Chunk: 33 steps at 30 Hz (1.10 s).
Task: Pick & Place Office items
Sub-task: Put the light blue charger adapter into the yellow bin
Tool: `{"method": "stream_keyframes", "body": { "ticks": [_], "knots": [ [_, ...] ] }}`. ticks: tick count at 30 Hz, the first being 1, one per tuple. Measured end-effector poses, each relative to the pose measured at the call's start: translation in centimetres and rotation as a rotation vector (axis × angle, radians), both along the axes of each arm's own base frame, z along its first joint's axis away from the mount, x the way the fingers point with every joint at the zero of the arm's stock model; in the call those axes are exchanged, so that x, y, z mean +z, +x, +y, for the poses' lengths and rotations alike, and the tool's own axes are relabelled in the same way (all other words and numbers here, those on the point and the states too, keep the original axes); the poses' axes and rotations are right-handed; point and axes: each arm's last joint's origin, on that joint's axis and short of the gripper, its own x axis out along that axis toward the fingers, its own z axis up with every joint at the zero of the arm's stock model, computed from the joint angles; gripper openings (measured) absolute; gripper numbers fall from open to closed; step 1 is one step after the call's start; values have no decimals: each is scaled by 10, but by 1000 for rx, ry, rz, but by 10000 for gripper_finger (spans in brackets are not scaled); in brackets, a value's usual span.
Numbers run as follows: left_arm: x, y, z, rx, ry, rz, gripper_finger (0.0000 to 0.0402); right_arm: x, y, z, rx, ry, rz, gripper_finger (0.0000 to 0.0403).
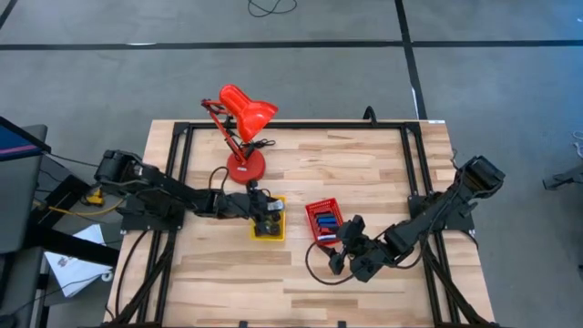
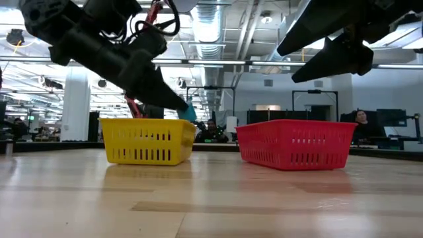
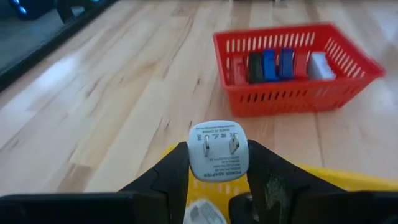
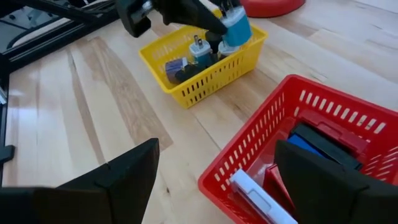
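White and teal-blue, a small square plastic power adapter [image 3: 218, 151] with two metal prongs sits clamped between the dark fingers of the left end effector [image 3: 217, 171], which is closed tightly on it, just above the yellow slotted plastic basket [image 1: 270, 231]. More small items lie inside this basket, among them another plug adapter [image 4: 199, 50] and a dark piece.

The step in hand seems to be the lifting of one item out of the yellow basket. The next move probably calls for carrying it across the bare pale wooden desk [image 1: 228, 273] to the red slotted plastic basket [image 3: 292, 99] and opening the fingers over a free place there. In this red basket flat blue, red and black pieces [image 3: 270, 65] stand in a row on their edges, with a white piece at one end.

The right end effector [image 4: 214, 177] hangs beside the red basket, its fingers wide apart and holding nothing.
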Motion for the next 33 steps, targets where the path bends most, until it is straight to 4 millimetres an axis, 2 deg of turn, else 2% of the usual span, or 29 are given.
{"method": "stream_keyframes", "body": {
  "ticks": [33],
  "knots": [
    [-13,-4,-1,-18,-49,112,131,-1,-1,-1,1,-13,20,312]
  ]
}}
